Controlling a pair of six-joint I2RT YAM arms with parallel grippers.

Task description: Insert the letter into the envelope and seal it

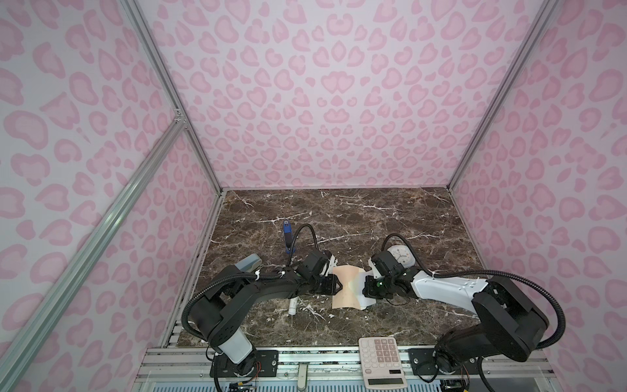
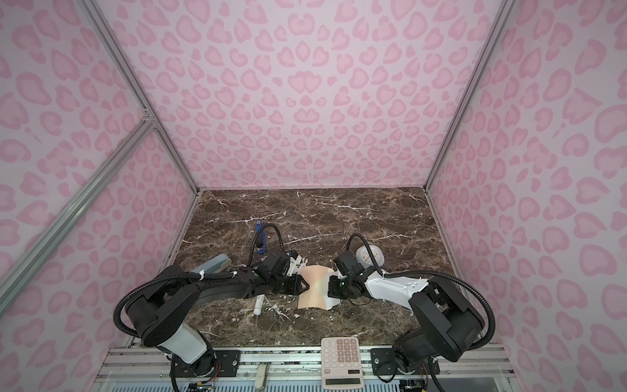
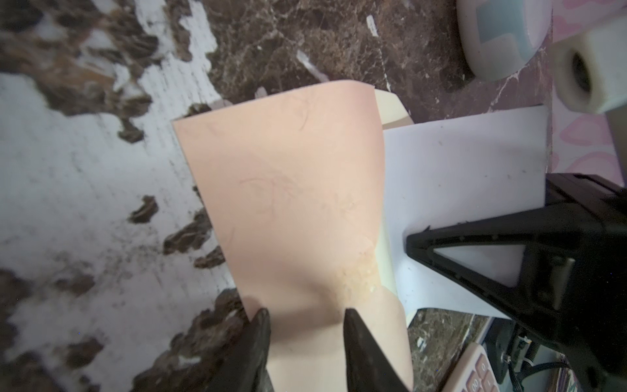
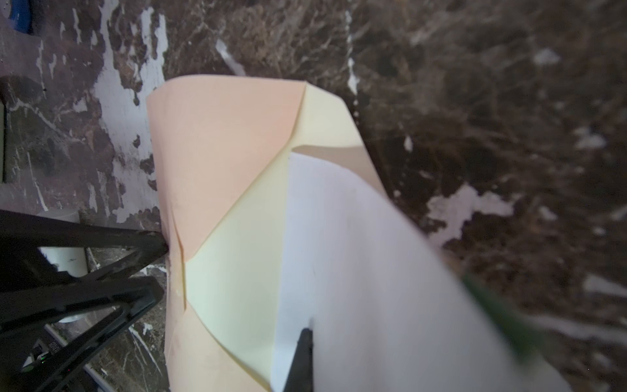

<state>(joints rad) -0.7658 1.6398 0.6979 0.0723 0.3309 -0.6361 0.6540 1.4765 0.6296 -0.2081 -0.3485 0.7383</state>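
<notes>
In both top views the envelope (image 1: 346, 288) lies on the marble table (image 1: 390, 217) between the two arms, its middle pinched into a waist. The left gripper (image 1: 335, 285) meets its left edge and the right gripper (image 1: 365, 288) its right edge, where the white letter (image 1: 361, 302) shows just beside and partly over it. A calculator (image 1: 383, 361) sits well apart from the envelope toward the arm bases, and a small clock (image 1: 400, 255) stands beyond the envelope, behind the right arm. In the left wrist view the left gripper's fingertips (image 3: 356, 336) stand partly apart with the envelope's peach edge bunched between them, which I read as a grip on the envelope. Across the envelope the letter juts out, with the right gripper's fingers clamped together on it. In the right wrist view the envelope's mouth is open and its cream inside shows. The letter's leading edge lies over that cream, short of the peach front panel, and a blurred green patch shows beside its outer side. By my judgement insertion has only begun: the sheet must slide fully in, then the flap be folded down and sealed. No brand or writing can be read; the calculator keys and clock face are too small, and neither paper shows legible text.
</notes>
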